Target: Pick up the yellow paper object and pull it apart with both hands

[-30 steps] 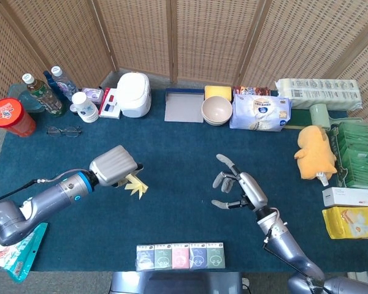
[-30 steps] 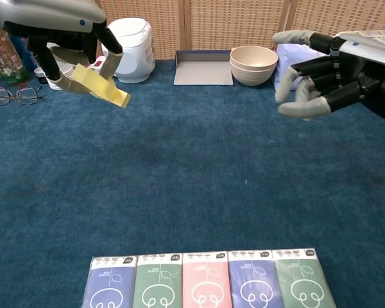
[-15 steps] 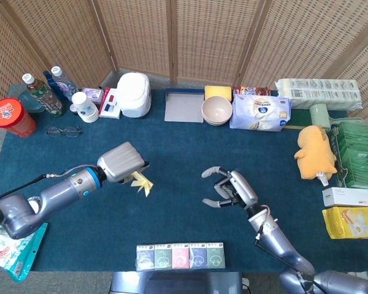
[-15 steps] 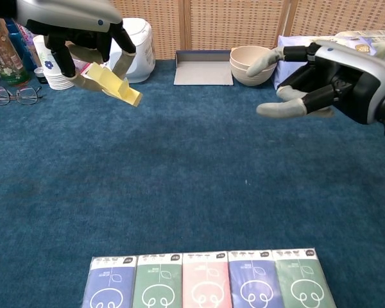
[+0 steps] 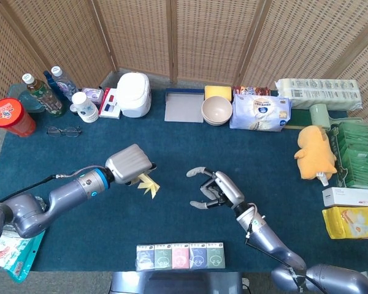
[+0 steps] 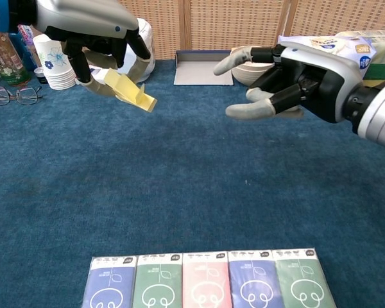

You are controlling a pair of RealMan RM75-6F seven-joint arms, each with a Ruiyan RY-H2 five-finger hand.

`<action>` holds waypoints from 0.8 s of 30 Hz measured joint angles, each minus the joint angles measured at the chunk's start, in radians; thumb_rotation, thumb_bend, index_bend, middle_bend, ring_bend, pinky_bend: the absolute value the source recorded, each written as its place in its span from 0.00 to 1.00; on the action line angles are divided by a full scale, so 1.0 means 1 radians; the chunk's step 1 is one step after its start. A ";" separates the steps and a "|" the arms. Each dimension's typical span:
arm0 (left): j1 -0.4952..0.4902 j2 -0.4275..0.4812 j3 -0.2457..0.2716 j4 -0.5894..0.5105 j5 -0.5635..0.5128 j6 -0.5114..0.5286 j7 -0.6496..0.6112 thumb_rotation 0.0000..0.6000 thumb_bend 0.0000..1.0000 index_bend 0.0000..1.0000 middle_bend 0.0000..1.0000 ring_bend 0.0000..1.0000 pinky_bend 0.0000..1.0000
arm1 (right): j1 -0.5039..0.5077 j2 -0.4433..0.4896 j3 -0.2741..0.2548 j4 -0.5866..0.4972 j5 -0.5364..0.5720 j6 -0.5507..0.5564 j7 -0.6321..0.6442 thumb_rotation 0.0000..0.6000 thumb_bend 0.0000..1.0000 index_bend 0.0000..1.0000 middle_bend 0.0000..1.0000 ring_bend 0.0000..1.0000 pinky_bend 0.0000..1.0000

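Left hand: the left hand (image 6: 93, 29), upper left of the chest view, grasps the yellow paper object (image 6: 129, 90) above the blue cloth (image 6: 192, 186).
Right hand: the right hand (image 6: 289, 80), upper right, is released, fingers spread, holding nothing.
Key relation: the paper lies left of the right hand, well apart; its long axis slants down toward frame centre, free end nearest that hand.
Materials: folded thin paper, creased and pointed; hard grey hand shells; napped cloth.

Head view looks down from high above the whole blue worktop (image 5: 172, 220); chest view looks low and close across its middle.
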 measured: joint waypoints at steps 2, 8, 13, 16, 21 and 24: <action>-0.003 -0.005 0.001 -0.001 -0.003 -0.002 0.005 1.00 0.39 0.69 0.92 0.93 0.79 | 0.011 0.001 0.004 -0.005 0.004 -0.013 -0.003 1.00 0.19 0.30 1.00 1.00 1.00; -0.010 -0.015 0.003 0.000 -0.013 -0.004 0.014 1.00 0.39 0.69 0.92 0.93 0.79 | 0.044 -0.002 0.018 -0.015 0.021 -0.047 -0.014 1.00 0.20 0.28 1.00 1.00 1.00; -0.016 -0.023 0.003 0.001 -0.023 -0.006 0.016 1.00 0.39 0.69 0.92 0.93 0.79 | 0.064 -0.007 0.017 -0.018 0.027 -0.068 -0.036 1.00 0.21 0.27 1.00 1.00 1.00; -0.020 -0.031 0.004 0.003 -0.025 -0.007 0.018 1.00 0.39 0.69 0.92 0.93 0.79 | 0.078 -0.014 0.015 -0.021 0.029 -0.083 -0.046 1.00 0.22 0.27 1.00 1.00 1.00; -0.029 -0.045 0.005 0.010 -0.031 -0.012 0.023 1.00 0.39 0.69 0.92 0.93 0.79 | 0.099 -0.025 0.015 -0.030 0.032 -0.099 -0.065 1.00 0.23 0.27 0.99 1.00 1.00; -0.033 -0.050 0.004 0.013 -0.038 -0.014 0.024 1.00 0.39 0.69 0.92 0.93 0.79 | 0.108 -0.033 0.017 -0.034 0.038 -0.105 -0.078 1.00 0.23 0.27 0.99 1.00 1.00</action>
